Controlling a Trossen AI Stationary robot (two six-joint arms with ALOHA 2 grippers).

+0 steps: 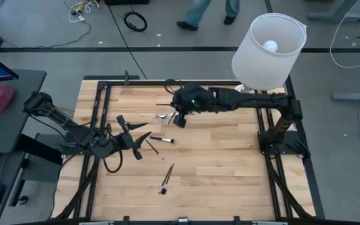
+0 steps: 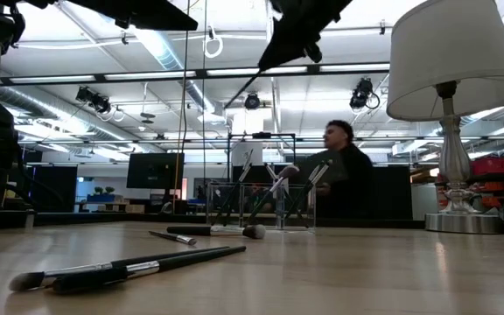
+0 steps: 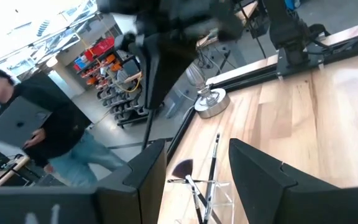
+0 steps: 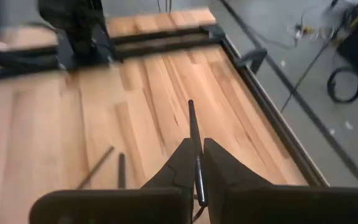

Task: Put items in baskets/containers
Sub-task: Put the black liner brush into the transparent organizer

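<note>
- Overhead, a wooden surface in a black frame carries two dark robot arms and scattered makeup brushes.
- Right pincer hangs over the far middle of the surface, its fingers pinched narrow on a thin dark brush that pokes out past the fingertips.
- Clear plastic container stands at the far middle, just beside the right pincer, with several brushes leaning upright inside it.
- Left pincer hovers at the left of the surface, fingers spread wide and holding nothing.
- Two loose brushes lie just right of the left pincer; two more lie together nearer the front edge.
- White-shaded lamp stands at the far right corner.
- A person carrying a grey laptop walks beyond the surface.
- No readable writing or brand marks show anywhere.
</note>
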